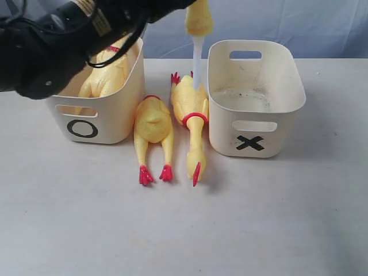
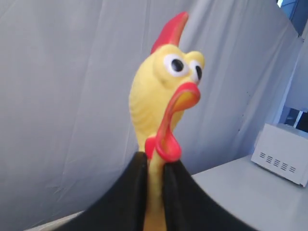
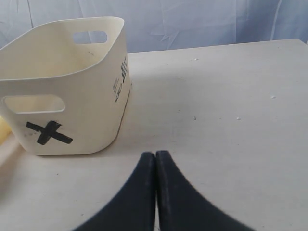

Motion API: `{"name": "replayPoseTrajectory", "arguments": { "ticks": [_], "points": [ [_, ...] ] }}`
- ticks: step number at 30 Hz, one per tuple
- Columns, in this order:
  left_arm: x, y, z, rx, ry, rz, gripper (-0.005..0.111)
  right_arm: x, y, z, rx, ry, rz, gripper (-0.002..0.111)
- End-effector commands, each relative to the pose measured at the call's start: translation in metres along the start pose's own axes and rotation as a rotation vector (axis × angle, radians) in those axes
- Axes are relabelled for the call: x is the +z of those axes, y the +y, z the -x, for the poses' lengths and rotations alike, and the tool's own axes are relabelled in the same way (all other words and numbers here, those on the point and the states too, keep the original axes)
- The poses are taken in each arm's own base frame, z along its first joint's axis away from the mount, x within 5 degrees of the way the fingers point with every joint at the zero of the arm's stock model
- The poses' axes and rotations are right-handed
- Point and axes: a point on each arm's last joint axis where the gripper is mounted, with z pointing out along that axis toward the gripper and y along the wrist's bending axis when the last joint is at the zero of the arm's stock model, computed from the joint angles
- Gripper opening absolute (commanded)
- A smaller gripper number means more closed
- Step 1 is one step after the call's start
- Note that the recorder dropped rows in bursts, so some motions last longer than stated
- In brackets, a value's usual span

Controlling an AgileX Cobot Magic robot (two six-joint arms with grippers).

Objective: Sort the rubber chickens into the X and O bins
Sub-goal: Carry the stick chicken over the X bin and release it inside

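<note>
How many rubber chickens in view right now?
4. Held chicken in the left tool, raised; feet-forward chicken and head-forward chicken on the table between the O bin and X bin; binned chicken inside the O bin, where more may be hidden.

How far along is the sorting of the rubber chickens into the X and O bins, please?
Done: one chicken lies in the O bin. In hand: the left claw grips a lifted chicken by the neck. Left: a feet-forward chicken and a head-forward chicken lie on the table; the X bin looks empty. The right claw is shut, empty.
</note>
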Motion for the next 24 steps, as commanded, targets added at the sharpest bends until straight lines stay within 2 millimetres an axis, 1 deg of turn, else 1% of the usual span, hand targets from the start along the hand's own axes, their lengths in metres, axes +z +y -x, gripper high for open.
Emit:
{"name": "replayPoseTrajectory", "arguments": {
  "ticks": [1, 3, 9, 11, 12, 14, 17, 19, 22, 23, 24],
  "points": [
    [0.023, 0.010, -0.008, -0.101, -0.062, -0.011, 0.000, 0.000, 0.000, 0.000, -0.002, -0.011, 0.003, 0.000],
    [0.034, 0.014, -0.009, -0.157, -0.073, -0.016, 0.000, 0.000, 0.000, 0.000, -0.002, -0.011, 0.003, 0.000],
    [0.059, 0.015, -0.014, -0.188, -0.088, -0.059, 0.000, 0.000, 0.000, 0.000, -0.002, -0.013, 0.003, 0.000],
    [0.065, 0.016, -0.020, -0.198, -0.064, -0.082, 0.003, 0.000, 0.000, 0.000, -0.002, -0.013, 0.003, 0.000],
    [0.067, 0.017, -0.024, -0.214, -0.041, -0.094, 0.006, 0.000, 0.000, 0.000, -0.002, -0.013, 0.003, 0.000],
    [0.070, 0.017, -0.032, -0.225, 0.001, -0.113, 0.016, 0.000, 0.000, 0.000, -0.002, -0.013, 0.003, 0.000],
    [0.071, 0.017, -0.040, -0.194, 0.048, -0.130, 0.043, 0.000, 0.000, 0.000, -0.002, -0.013, 0.003, 0.000],
    [0.071, 0.016, -0.043, -0.170, 0.074, -0.133, 0.068, 0.000, 0.000, 0.000, -0.002, -0.013, 0.003, 0.000],
    [0.071, 0.015, -0.045, -0.151, 0.092, -0.146, 0.098, 0.000, 0.000, 0.000, -0.002, -0.013, 0.003, 0.000],
    [0.071, 0.013, -0.045, -0.138, 0.103, -0.159, 0.103, 0.000, 0.000, 0.000, -0.002, -0.013, 0.003, 0.000],
    [0.070, 0.011, -0.045, -0.122, 0.128, -0.179, 0.105, 0.000, 0.000, 0.000, -0.002, -0.013, 0.003, 0.000]
  ]
}}
